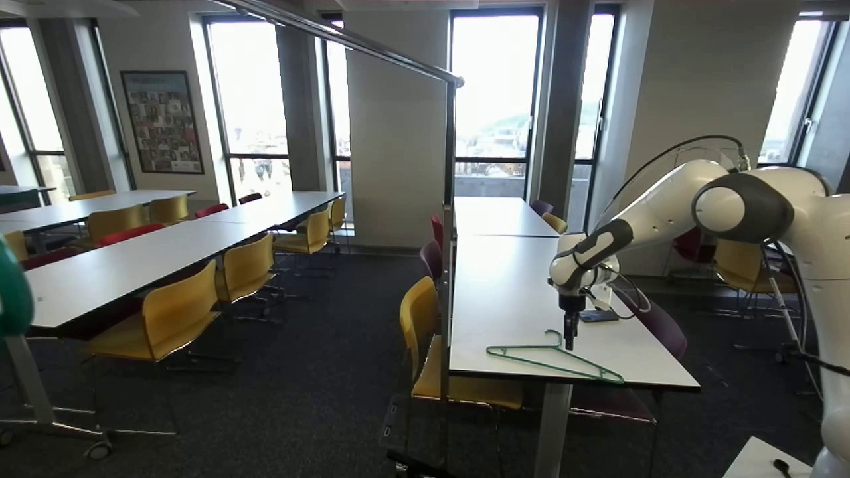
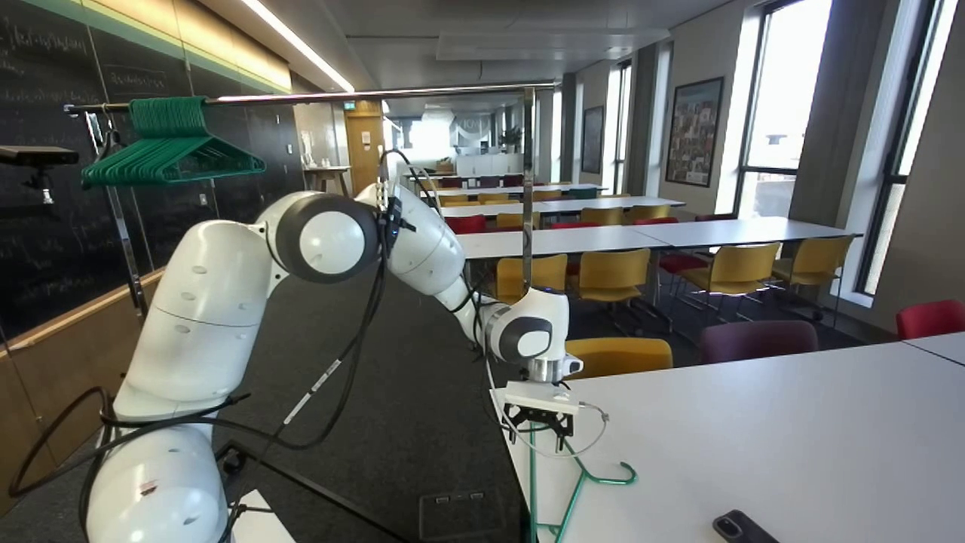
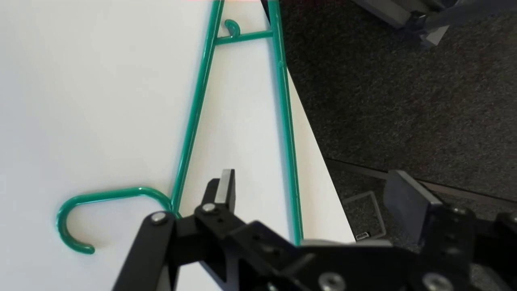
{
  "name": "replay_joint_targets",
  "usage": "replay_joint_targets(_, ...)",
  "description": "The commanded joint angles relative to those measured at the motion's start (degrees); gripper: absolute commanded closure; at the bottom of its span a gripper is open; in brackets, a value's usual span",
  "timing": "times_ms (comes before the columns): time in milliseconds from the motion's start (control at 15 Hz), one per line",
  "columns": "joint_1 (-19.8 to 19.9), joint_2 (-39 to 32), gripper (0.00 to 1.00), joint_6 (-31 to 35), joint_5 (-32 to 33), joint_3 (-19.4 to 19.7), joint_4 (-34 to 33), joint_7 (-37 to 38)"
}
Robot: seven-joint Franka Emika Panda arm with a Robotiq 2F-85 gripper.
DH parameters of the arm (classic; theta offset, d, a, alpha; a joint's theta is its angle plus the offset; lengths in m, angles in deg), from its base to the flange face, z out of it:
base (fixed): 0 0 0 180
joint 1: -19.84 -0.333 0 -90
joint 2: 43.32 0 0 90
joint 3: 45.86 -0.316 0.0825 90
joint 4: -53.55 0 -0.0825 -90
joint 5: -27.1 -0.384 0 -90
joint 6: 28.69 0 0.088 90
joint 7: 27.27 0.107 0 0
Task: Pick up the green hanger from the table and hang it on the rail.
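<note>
The green hanger [image 1: 551, 367] lies flat near the end edge of the white table [image 1: 505, 285], its hook pointing inward. In an exterior view, part of the hanger [image 2: 577, 490] is cut off by the frame's bottom. My gripper [image 1: 570, 345] points down over the hanger. In the wrist view, my gripper [image 3: 312, 178] is open and empty. The hanger's long straight bar [image 3: 288, 121] shows between the fingers, and the hook lies left of them. One finger appears over the table, the other past its edge. The grey rail [image 2: 452, 92] runs high beside the table; it also shows in an exterior view [image 1: 372, 48].
Several green hangers [image 2: 173, 162] hang at one end of the rail. The rail's upright post [image 1: 450, 199] stands close along the table's side. A dark phone [image 1: 597, 317] lies on the table near the gripper. A yellow chair [image 1: 418, 318] stands beside the table.
</note>
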Motion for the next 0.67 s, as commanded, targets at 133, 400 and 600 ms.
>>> replay_joint_targets(133,2.1,-2.1,0.0,-0.1,2.2,-2.8,-1.6,1.0)
replay_joint_targets(400,2.2,-2.2,0.0,-0.1,2.2,-2.9,-1.6,1.0)
replay_joint_targets(600,2.3,-2.5,0.0,0.0,2.4,-2.6,-1.9,1.4)
